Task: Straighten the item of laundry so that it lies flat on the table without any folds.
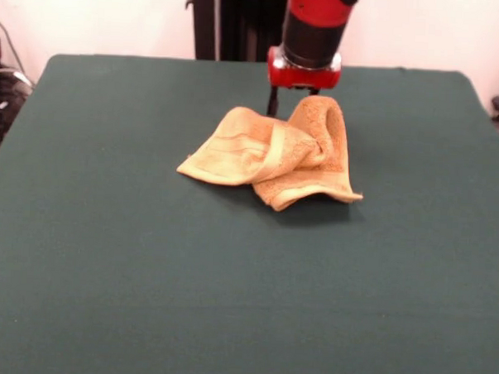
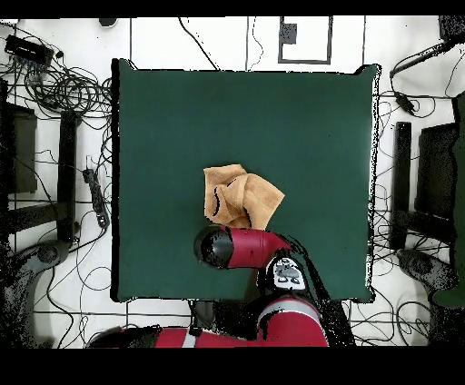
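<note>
The yellow-orange towel [image 1: 272,155] lies crumpled on the dark green table [image 1: 146,274], a little beyond its middle. Its left part lies low in folds with the woven band showing. Its right far part rises in a rounded hump right up to my gripper [image 1: 301,98], which hangs straight down over the towel's far edge. The hump hides most of one of the gripper's fingers. In the overhead view the towel [image 2: 245,195] is a bunched shape with some corners sticking out, and the arm's red and black wrist [image 2: 218,247] covers the towel's edge nearest the robot.
The table [image 2: 163,118] extends wide on every side of the towel. Cables and equipment lie on the floor beyond the table edges [image 2: 54,91]. The robot's pedestal [image 1: 232,25] stands at the far side.
</note>
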Controlling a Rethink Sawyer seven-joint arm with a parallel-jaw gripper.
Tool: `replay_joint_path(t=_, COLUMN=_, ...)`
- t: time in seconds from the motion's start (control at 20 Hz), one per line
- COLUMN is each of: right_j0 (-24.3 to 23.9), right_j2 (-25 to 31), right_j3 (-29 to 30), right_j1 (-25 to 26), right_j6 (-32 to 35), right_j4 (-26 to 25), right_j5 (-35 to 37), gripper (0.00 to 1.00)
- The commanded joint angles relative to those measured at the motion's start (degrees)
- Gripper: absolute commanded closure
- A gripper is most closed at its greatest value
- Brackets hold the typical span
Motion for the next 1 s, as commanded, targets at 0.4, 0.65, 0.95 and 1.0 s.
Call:
replay_joint_path(t=0.4, right_j0=2.1, right_j2=4.1, right_j3=-4.3, right_j1=0.1, right_j6=10.0, right_j4=2.4, right_j5=-3.5, gripper=0.00)
replay_joint_path(t=0.65, right_j0=1.9, right_j2=4.8, right_j3=-5.4, right_j1=-0.8, right_j6=8.5, right_j4=1.2, right_j5=-5.0, gripper=0.00)
replay_joint_path(t=0.95, right_j0=2.9, right_j2=3.5, right_j3=-3.1, right_j1=-8.0, right_j6=8.2, right_j4=3.6, right_j5=10.0, gripper=0.00)
replay_joint_path(t=1.0, right_j0=3.1, right_j2=3.4, right_j3=-3.2, right_j1=-9.0, right_j6=8.2, right_j4=3.8, right_j5=11.9, gripper=0.00)
